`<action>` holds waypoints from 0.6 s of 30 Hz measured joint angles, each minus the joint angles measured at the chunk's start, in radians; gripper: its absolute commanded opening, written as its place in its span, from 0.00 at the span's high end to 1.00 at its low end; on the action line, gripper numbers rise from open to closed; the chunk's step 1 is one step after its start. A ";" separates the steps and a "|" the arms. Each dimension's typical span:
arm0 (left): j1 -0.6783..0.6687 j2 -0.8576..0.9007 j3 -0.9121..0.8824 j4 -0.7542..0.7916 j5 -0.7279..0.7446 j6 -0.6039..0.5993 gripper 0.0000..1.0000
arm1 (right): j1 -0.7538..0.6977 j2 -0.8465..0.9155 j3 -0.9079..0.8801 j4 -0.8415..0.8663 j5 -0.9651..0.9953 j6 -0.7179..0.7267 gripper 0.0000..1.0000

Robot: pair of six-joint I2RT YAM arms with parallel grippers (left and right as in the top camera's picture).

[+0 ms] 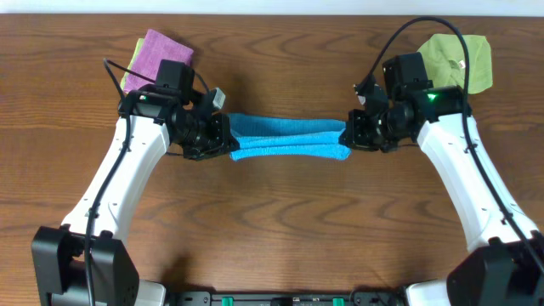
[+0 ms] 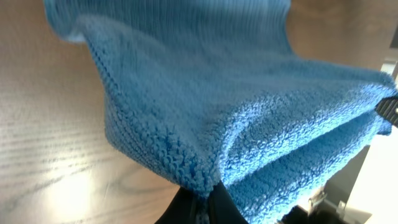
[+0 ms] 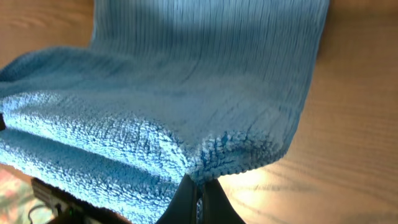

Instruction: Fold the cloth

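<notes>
The sky-blue cloth (image 1: 287,139) hangs stretched in a narrow band between my two grippers, above the middle of the table. My left gripper (image 1: 223,136) is shut on its left end. In the left wrist view the black fingers (image 2: 202,198) pinch the cloth's edge (image 2: 249,118). My right gripper (image 1: 350,134) is shut on its right end. In the right wrist view the fingers (image 3: 198,194) pinch the cloth (image 3: 186,106), which droops in folds. The white tag does not show.
A purple folded cloth (image 1: 160,51) on a lime-green one lies at the back left behind my left arm. A lime-green cloth (image 1: 459,58) lies at the back right behind my right arm. The wooden table (image 1: 272,229) lies below.
</notes>
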 measured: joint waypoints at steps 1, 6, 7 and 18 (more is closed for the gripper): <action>-0.002 0.000 0.000 -0.013 0.002 0.010 0.94 | 0.000 0.000 -0.004 -0.008 -0.002 -0.006 0.99; -0.038 0.000 -0.010 -0.041 -0.007 0.034 0.94 | 0.000 -0.002 -0.059 -0.011 0.011 -0.019 0.98; -0.050 0.000 -0.018 -0.040 -0.014 0.035 0.94 | 0.000 -0.005 -0.076 -0.008 0.016 -0.019 0.99; -0.180 0.000 -0.169 -0.007 -0.098 -0.003 0.94 | 0.000 -0.146 -0.337 0.072 0.044 -0.026 0.98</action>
